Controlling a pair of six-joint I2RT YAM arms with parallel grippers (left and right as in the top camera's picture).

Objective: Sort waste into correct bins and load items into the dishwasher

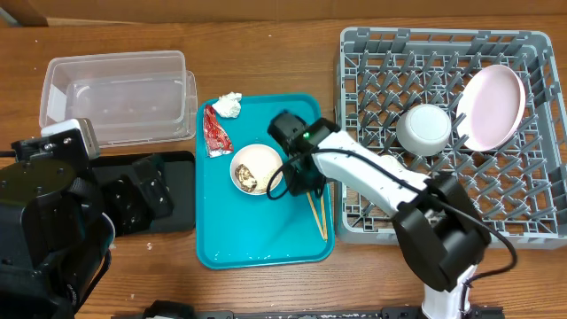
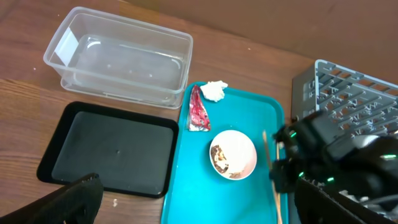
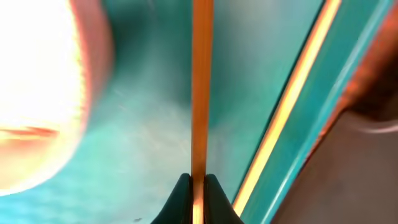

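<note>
My right gripper (image 1: 306, 188) is down on the teal tray (image 1: 266, 248), shut on one wooden chopstick (image 3: 200, 93); the other lies along the tray's right side (image 1: 317, 215). The small pinkish bowl (image 1: 256, 168) with brown scraps sits just left of it. The red wrapper (image 1: 215, 131) and the white tissue (image 1: 229, 105) lie at the tray's back left. My left gripper (image 2: 193, 211) is open and empty, high over the black tray (image 2: 112, 146). The clear tub (image 1: 120, 93) stands behind it. The pink plate (image 1: 492, 106) and the white bowl (image 1: 425, 128) stand in the grey rack (image 1: 523, 221).
The teal tray lies between the black tray and the grey rack, its right rim close to the rack's left wall. The left arm's body (image 1: 44, 221) covers the table's front left corner. Bare wood shows in front of the trays.
</note>
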